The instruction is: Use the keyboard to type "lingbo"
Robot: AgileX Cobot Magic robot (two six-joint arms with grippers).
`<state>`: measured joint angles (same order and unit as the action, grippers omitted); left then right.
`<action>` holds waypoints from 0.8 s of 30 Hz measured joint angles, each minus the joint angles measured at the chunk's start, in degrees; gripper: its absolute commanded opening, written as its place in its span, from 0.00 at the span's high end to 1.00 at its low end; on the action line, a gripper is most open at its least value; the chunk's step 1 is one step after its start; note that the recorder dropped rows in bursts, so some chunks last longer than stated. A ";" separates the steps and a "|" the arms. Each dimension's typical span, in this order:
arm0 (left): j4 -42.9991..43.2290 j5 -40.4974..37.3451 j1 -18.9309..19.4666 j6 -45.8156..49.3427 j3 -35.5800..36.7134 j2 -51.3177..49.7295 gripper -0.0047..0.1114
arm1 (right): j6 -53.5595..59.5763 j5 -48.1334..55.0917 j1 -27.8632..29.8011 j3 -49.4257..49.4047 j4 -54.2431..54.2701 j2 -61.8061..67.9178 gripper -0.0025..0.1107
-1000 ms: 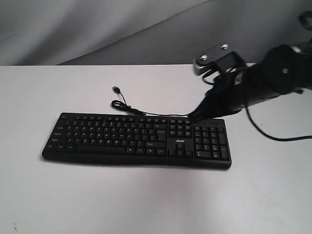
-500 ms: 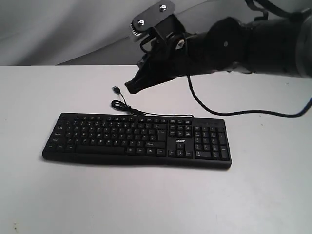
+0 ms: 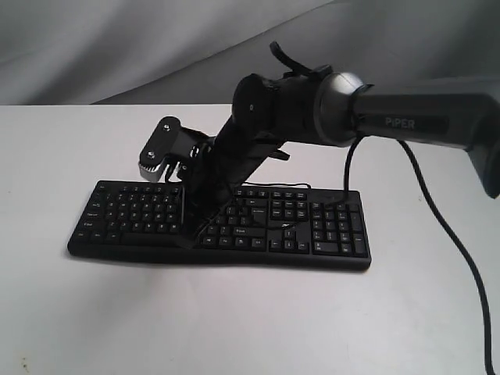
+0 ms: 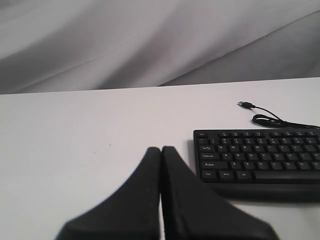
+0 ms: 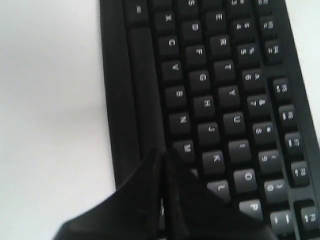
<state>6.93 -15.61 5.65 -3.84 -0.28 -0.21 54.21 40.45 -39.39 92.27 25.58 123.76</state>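
A long, flat keyboard (image 3: pixel 266 230) of matte black plastic lies on the smooth white worktop (image 3: pixel 234 320). Its low square keys carry white legends. In the exterior view its long axis runs left to right, with the number pad at the right end and the space-bar edge facing the camera. A thin black cable (image 3: pixel 301 186) leaves its far edge; the left wrist view shows the cable looping and ending in a small USB plug (image 4: pixel 244 104) that lies on the worktop beyond the keyboard. Creased grey cloth (image 3: pixel 117 47) hangs behind.

The right arm (image 3: pixel 406 121), with a grey sleeve and black joints, reaches in from the right across the keyboard. It bends steeply down, so the right hand (image 3: pixel 195 234) points at the letter block. Its two tapered black fingers are pressed together into one wedge. In the right wrist view the tip sits just beside the M key (image 5: pixel 186 148), at the end of the space bar (image 5: pixel 144 90). Whether it presses a key cannot be told.

The left hand (image 4: pixel 161 150) also has its fingers closed flat against each other. It is over bare worktop, off the keyboard's Esc and Ctrl end.
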 measured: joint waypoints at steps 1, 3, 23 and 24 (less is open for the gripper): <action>0.00 0.00 0.00 0.00 0.00 0.00 0.96 | 0.00 -1.06 -0.25 0.13 0.37 0.13 0.98; 0.00 0.00 0.00 0.00 0.00 0.00 0.96 | 0.00 -2.31 -0.28 0.12 0.84 0.13 0.98; 0.00 0.00 0.00 0.00 0.00 0.00 0.96 | -8.51 5.46 3.17 8.41 -6.57 7.07 0.98; 0.00 0.00 0.00 0.00 0.00 0.00 0.96 | -8.12 5.14 3.29 8.10 -6.26 7.07 0.98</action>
<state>6.93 -15.61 5.65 -3.84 -0.28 -0.21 46.09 45.59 -36.10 100.37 19.33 130.83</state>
